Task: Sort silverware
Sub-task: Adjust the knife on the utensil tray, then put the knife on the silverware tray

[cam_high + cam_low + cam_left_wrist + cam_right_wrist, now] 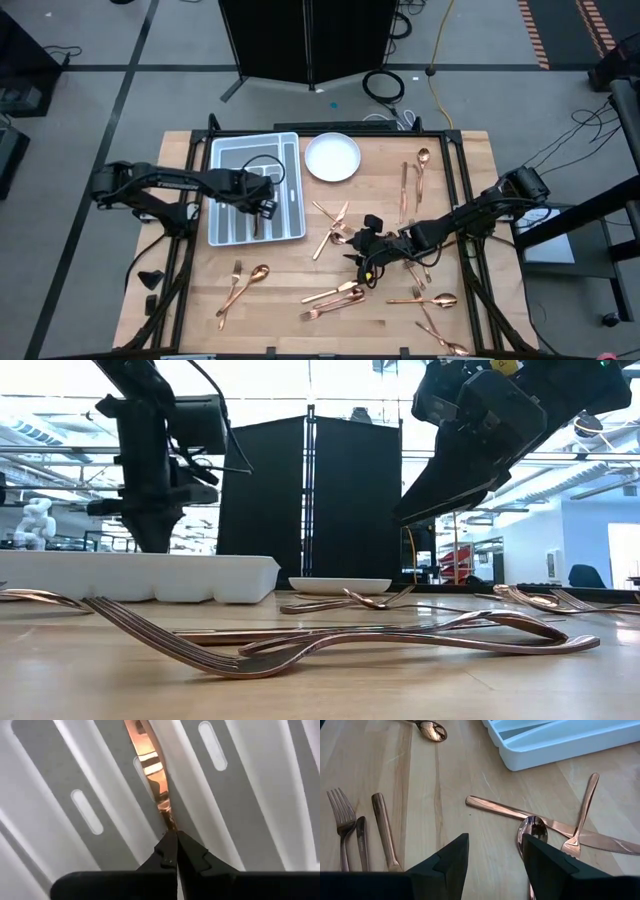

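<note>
The left claw point(176, 851) is closed, its tips touching a copper piece point(150, 767) lying in a tray point(225, 150) compartment. Lift straight, clear of dividers. The right claw point(495, 852) hangs open above worktop silverware point(335, 295).

Copper silverware point(345, 293) lies scattered flat on the table right of and below the tray point(290, 185) — forks, spoons and knives, some crossed over each other. One piece point(152, 775) lies lengthwise in a tray slot, another fork and spoon point(245, 280) just below the tray.
</note>
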You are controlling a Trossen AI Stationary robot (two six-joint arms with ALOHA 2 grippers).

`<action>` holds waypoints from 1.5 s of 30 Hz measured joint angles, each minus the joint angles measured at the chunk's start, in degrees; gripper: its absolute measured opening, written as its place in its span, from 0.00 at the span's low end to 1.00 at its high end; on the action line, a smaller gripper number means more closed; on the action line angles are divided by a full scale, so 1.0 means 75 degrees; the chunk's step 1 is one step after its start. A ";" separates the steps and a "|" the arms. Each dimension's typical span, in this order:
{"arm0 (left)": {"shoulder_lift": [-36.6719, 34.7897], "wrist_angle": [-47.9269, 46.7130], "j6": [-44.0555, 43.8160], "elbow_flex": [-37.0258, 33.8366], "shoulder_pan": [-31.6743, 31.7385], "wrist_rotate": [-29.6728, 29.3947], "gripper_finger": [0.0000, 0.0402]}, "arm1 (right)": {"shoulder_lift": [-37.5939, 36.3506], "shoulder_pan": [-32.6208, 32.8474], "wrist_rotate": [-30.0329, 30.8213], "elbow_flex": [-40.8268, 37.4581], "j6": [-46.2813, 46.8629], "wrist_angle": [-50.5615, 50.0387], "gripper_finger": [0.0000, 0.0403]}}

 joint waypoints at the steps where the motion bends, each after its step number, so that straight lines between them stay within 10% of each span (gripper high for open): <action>1: 0.0062 0.0047 -0.0050 0.0000 0.0003 -0.0001 0.00 | 0.0000 -0.0003 0.0000 0.0000 0.0013 0.0005 0.43; 19: 0.1321 0.0133 0.0469 0.0137 -0.0012 -0.0014 0.00 | 0.0000 -0.0001 0.0000 0.0003 0.0023 -0.0003 0.43; 32: -0.1117 -0.0740 0.1803 0.0818 -0.1156 -0.1653 0.00 | 0.0000 -0.0038 0.0041 0.0006 0.0287 0.0026 0.43; 45: -0.2317 0.7031 0.4374 -0.2035 -0.4663 -0.2669 0.00 | 0.0000 -0.1546 -0.1695 0.0102 0.0115 -0.0309 0.43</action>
